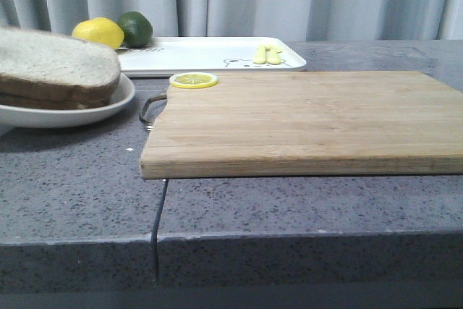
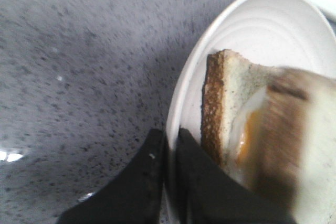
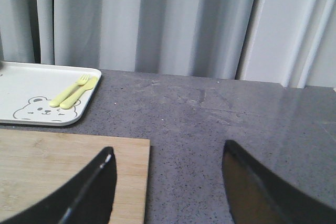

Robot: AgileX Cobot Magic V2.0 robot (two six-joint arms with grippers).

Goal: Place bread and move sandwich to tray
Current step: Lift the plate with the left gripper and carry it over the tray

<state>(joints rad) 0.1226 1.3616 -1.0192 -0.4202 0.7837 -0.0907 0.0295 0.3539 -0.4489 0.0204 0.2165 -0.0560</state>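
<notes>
Left claw (image 2: pixel 169 182): black, its two fingers pinched onto the near rim of the round white shallow plate (image 2: pixel 262 30), one finger outside the rim and one inside. Right claw (image 3: pixel 167 182): black, jaws spread wide with nothing between them, hanging above the speckled grey stone tabletop (image 1: pixel 79 179) just past the end edge of the pale rectangular wooden cutting board (image 1: pixel 304 121).

Plate contents: the sandwich (image 1: pixel 54 70), two pale brown-crusted slices; the left wrist view shows fried egg white and orange yolk (image 2: pixel 244 140) between them. The upper bread slice (image 2: pixel 299 145) is blurred there and sits skewed, leaving one corner of the lower slice uncovered. Plate is held above the left of the tabletop, near the board's metal loop handle (image 1: pixel 150 108) but apart from it.

Flat rectangular white tray with rounded corners and a printed bear mark (image 1: pixel 210 54): at the back, behind the board. Contents include a small pale yellow fork and spoon (image 3: pixel 73 92) lying side by side near its right end. Most of its surface is bare.

On the tray's left end: a yellow lemon (image 1: pixel 98 32) and a dark green lime (image 1: pixel 135 28), touching each other. A round lemon slice (image 1: pixel 194 79) sits at the board's far left corner.

Board surface otherwise bare; its front edge lies near the tabletop's front edge. Open tabletop lies right of the tray.
</notes>
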